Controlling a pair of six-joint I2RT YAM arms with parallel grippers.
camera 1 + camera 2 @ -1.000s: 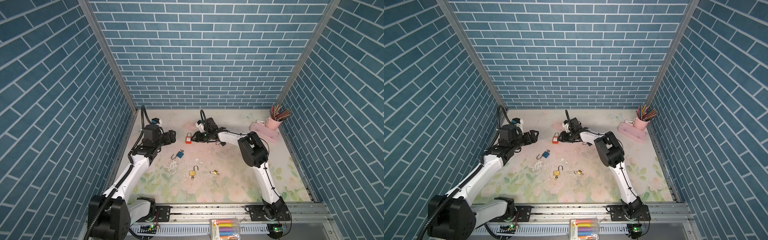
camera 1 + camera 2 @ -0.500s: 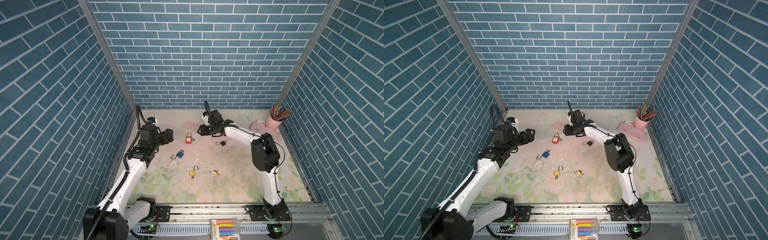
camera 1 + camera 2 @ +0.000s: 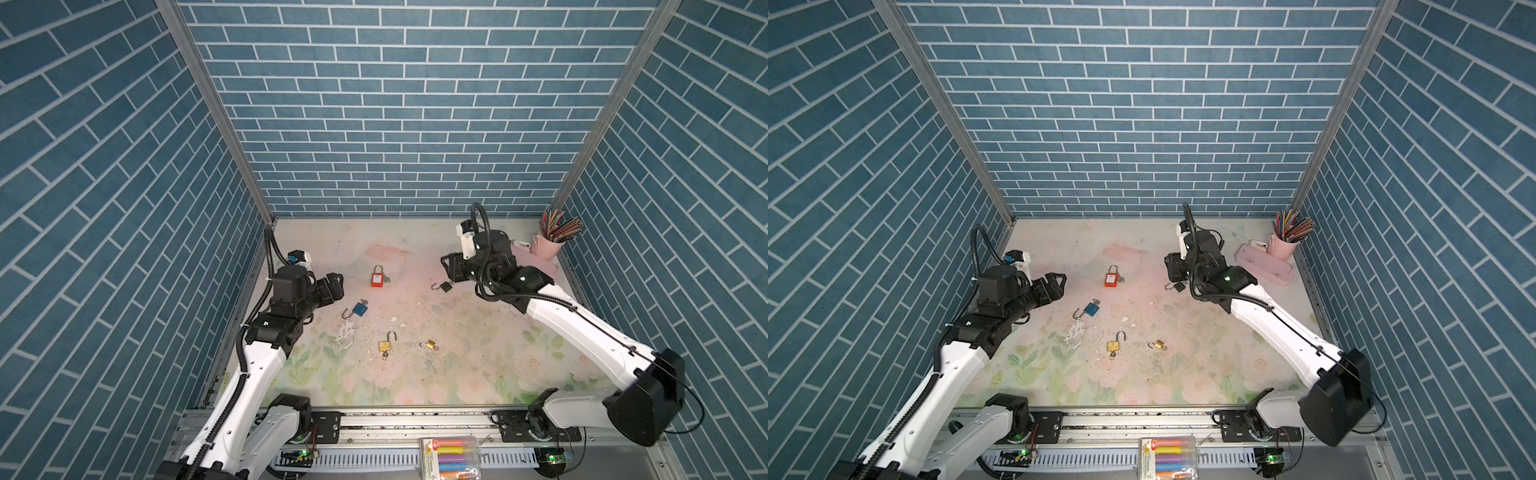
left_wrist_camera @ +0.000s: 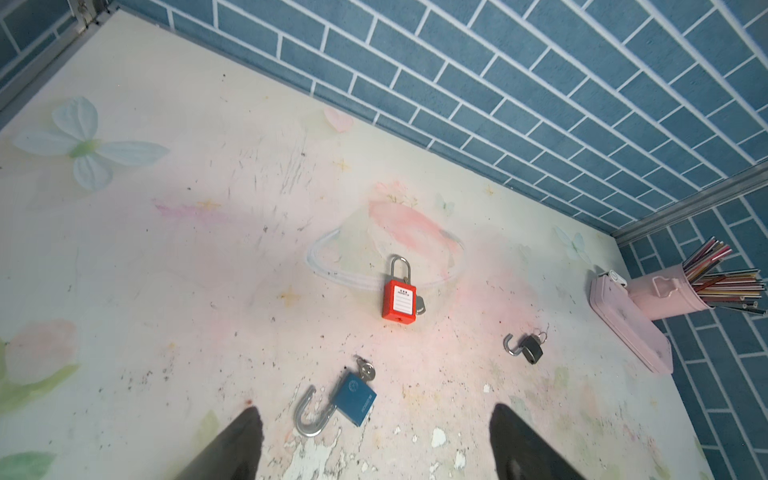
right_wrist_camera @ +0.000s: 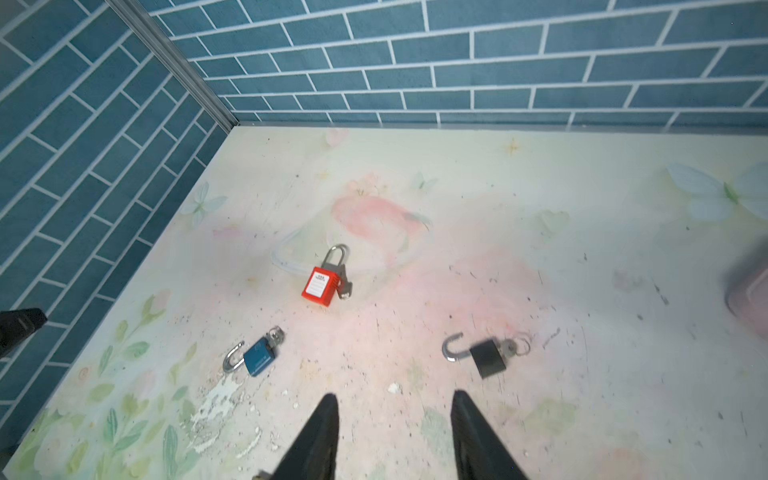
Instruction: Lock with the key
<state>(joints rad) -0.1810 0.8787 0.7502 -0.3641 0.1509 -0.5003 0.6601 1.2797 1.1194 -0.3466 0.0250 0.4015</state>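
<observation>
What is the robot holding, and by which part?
Nothing. The left tool and the right tool both stand open and empty.

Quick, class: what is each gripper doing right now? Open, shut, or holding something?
Left gripper: wide open, holding nothing.
Right gripper: open, fingers apart, holding nothing.

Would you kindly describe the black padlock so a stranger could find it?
Find the pink pencil cup in the far right corner. Leftward in both top views, past the pink case, lies the black padlock. It alone has a dark body.
</observation>
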